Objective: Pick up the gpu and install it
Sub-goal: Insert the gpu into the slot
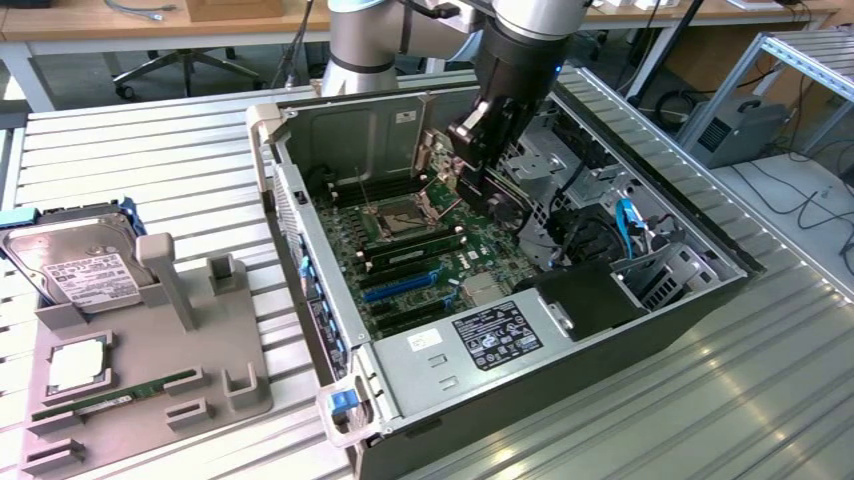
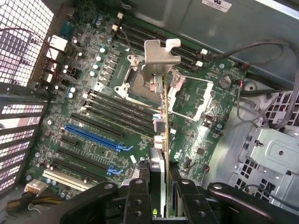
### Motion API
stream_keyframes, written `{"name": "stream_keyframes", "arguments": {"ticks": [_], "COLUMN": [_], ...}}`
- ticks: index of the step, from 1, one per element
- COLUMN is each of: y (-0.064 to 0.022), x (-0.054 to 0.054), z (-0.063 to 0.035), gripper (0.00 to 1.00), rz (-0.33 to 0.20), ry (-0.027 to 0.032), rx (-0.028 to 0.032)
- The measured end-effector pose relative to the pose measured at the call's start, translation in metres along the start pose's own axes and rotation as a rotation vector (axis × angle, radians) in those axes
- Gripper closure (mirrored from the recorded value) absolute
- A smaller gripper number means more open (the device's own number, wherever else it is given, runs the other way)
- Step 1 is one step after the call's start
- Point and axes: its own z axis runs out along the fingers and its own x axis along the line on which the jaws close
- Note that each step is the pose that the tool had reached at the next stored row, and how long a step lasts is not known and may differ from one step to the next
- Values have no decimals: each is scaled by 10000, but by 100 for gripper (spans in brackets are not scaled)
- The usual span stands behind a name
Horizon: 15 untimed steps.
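Holding | gripper (image 2: 162,196) clamped on the gpu (image 2: 161,116) above motherboard (image 2: 196,140) | exterior view: blue slot (image 1: 400,287) at card's 7 o'clock | risk: misaligned descent could strike CPU socket (image 2: 140,79)

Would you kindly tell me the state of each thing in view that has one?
gpu: held on edge in the jaws, above the motherboard, not seated.
jaws: shut on the gpu.
case: on its side, open.
CPU socket: open.
blue slot: empty.
hard drive: on the tray.
RAM stick: standing on its long edge on the tray.
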Motion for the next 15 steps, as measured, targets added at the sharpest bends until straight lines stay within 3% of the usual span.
{"name": "stream_keyframes", "arguments": {"ticks": [15], "y": [0], "x": [0], "z": [0], "gripper": [73], "rz": [-415], "ry": [15], "rx": [-10]}}
